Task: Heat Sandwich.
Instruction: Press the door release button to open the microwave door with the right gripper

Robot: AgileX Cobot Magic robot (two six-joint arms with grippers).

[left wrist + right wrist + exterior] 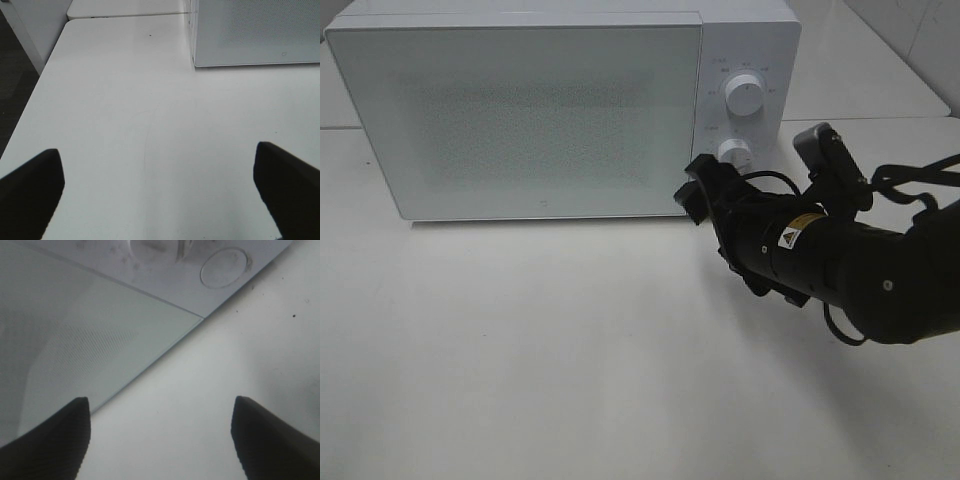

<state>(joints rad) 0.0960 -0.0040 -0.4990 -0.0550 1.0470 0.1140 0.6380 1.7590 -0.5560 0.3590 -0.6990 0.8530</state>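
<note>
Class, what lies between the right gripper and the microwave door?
Only bare table separates the right gripper from the door; the right wrist view shows it.

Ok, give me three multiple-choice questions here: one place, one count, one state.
1. Where by the microwave are the right arm's jaws? A) on its top B) at its door's lower right corner C) behind it
2. How many knobs has the microwave? A) one B) three C) two
3. The microwave door is: A) shut B) half open C) wide open
Answers: 1 B, the jaws hang at that corner; 2 C, two white knobs show; 3 A, the door lies flush with the front.
</note>
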